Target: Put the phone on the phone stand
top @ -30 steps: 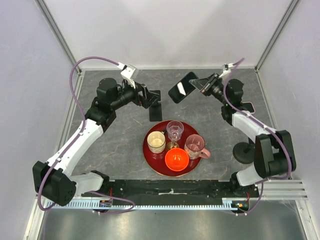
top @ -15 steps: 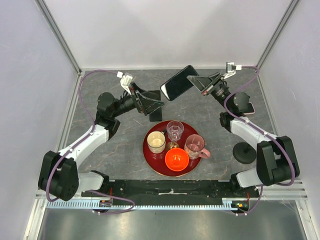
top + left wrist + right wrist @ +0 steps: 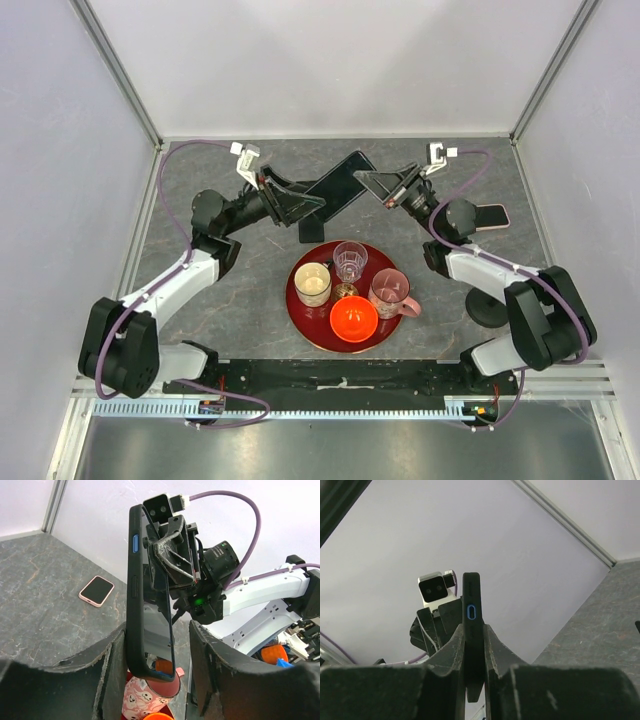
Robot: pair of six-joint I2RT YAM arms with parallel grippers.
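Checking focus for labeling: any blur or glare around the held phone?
Left wrist: left hand's fingers dark and soft, dark phone sharp, screen reflective. Right wrist: right hand's fingers blurred, phone edge crisp. Top external: even light, soft shadows.

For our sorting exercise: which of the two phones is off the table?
The black-cased phone, gripped by the right claw; the pink phone lies flat.

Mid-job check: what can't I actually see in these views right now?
Top view: the right arm overlaps the phone stand; only its disc base shows, post and head hidden.
Top view: one end of the pink phone sits behind the right arm.
Left wrist view: unclear whether the left gripper touches the black phone.
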